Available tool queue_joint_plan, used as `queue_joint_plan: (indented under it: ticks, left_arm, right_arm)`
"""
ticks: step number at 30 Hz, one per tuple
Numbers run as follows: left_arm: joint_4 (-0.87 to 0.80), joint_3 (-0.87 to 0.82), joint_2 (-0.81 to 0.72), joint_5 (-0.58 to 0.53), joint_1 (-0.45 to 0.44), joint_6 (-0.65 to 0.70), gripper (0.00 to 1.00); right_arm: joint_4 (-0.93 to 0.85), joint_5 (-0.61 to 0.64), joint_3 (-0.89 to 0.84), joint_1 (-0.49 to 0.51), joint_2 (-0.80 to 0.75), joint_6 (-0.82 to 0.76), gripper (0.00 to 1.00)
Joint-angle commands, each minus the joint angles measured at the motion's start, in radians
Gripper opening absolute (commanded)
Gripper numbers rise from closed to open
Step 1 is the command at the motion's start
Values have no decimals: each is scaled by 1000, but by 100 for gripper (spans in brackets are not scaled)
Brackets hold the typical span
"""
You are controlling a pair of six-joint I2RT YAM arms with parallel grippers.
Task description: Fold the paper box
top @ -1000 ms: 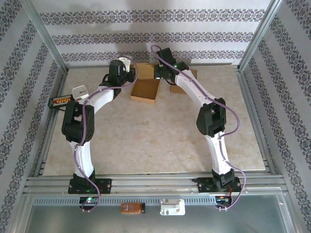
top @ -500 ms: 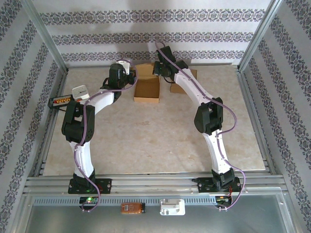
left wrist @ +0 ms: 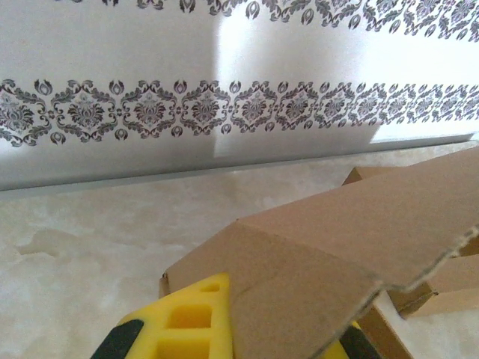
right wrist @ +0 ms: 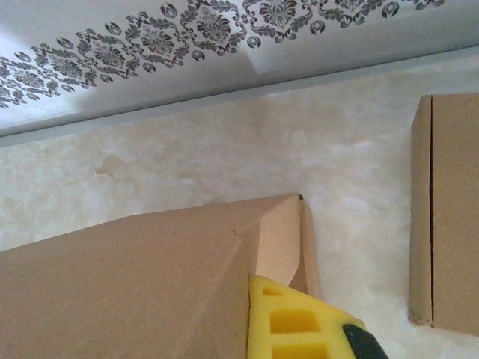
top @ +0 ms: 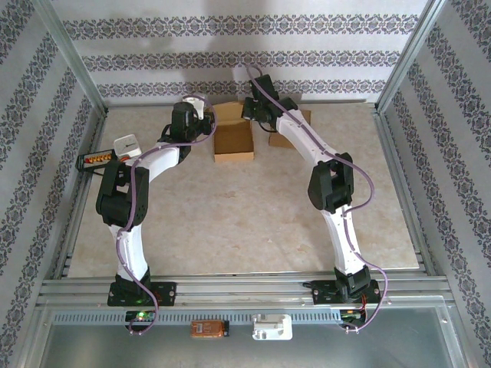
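The near half and the middle of the table (top: 245, 222) lie bare, giving open passage from the near edge up toward the far edge. The far edge is crowded. The paper box (top: 232, 142) sits near its middle, with the left gripper (top: 205, 121) clamped on its left side and the right gripper (top: 253, 115) clamped on its right wall, so both arms arch over the side approaches. A second cardboard piece (top: 299, 121) lies toward the far right, a strip of bare table between it and the box. At the left edge sit a white device (top: 125, 145) and a black holder (top: 93, 159). Patterned walls (top: 230, 57) close off the far, left and right edges.
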Motion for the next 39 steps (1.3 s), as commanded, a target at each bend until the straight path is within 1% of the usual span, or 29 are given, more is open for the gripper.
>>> queue_joint_plan:
  ticks: [1, 3, 8, 12, 15, 19, 27, 31, 35, 39]
  left_arm:
    - [12, -32, -48, 59, -18, -29, 0]
    - [-4, -41, -52, 57, -17, -35, 1]
    - [-8, -80, -66, 69, -17, -78, 3]
    - [33, -147, -83, 63, -16, -118, 3]
    - [49, -184, -95, 51, -17, -129, 3]
    - [66, -218, -101, 67, -16, -152, 5]
    - [93, -277, -119, 63, -17, -177, 6]
    - [75, -234, -107, 97, -15, -196, 6]
    - [79, -175, -89, 109, -10, -283, 6]
    - [32, -102, -56, 127, -10, -322, 6]
  right_arm:
    - [112, -26, -156, 10, -70, -17, 2]
    - [158, -16, -229, 8, -105, -24, 2]
    - [154, -16, -271, 5, -140, -66, 3]
    - [182, -13, -332, 14, -168, -84, 4]
    - [205, -7, -378, 21, -179, -102, 5]
    - [224, 0, -429, 25, -198, -114, 6]
    - [262, -7, -509, 28, -233, -144, 9]
    - [262, -11, -504, 33, -244, -158, 9]
    - [257, -13, -483, 36, -254, -150, 9]
    - [234, -15, -454, 36, -249, -146, 9]
